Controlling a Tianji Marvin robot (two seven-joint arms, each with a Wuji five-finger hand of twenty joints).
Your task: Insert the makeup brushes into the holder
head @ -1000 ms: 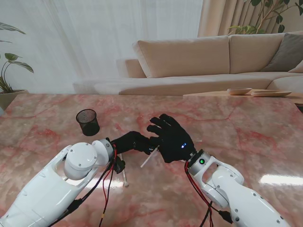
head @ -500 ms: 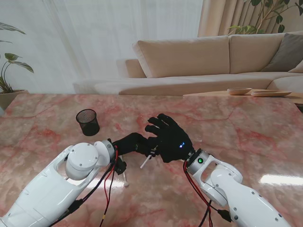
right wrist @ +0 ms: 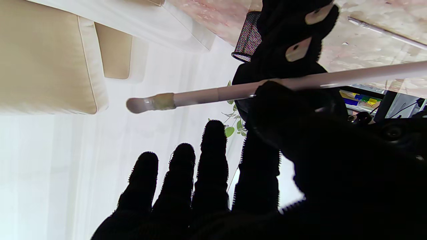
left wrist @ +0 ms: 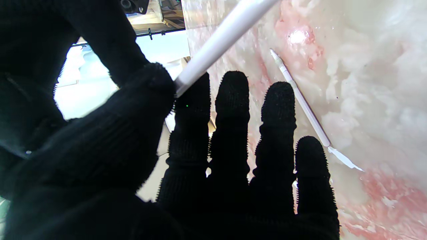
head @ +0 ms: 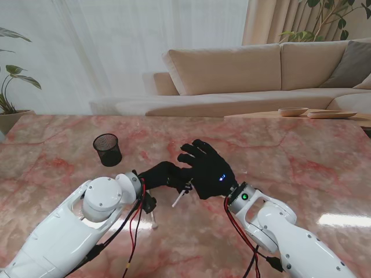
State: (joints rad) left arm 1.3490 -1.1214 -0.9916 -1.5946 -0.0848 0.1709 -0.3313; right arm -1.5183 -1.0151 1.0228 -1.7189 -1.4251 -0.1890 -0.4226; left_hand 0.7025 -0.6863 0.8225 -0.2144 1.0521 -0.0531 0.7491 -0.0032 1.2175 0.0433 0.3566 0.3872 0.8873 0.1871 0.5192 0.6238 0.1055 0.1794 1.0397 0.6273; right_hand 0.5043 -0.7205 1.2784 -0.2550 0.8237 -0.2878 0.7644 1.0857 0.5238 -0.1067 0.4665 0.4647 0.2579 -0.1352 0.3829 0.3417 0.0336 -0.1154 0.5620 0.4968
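A white makeup brush (head: 181, 196) hangs above the table between my two black-gloved hands. My left hand (head: 165, 174) pinches its handle (left wrist: 223, 36) between thumb and index finger, the other fingers straight. My right hand (head: 208, 168) meets it from the right. Its thumb presses on the same brush (right wrist: 200, 95) and its fingers are spread; the bristle end points past them. A second white brush (head: 153, 217) lies flat on the table nearer to me, also seen in the left wrist view (left wrist: 300, 100). The black mesh holder (head: 107, 149) stands upright, far left of both hands.
Pink marble table (head: 301, 156) all around. Red and black cables (head: 134, 231) hang from my left forearm, over the lying brush. A beige sofa (head: 243, 69) and a low table with dishes (head: 316, 113) stand beyond the far edge.
Both hands have drawn a little closer together, and the held brush has moved with them. In the last half second almost nothing moves.
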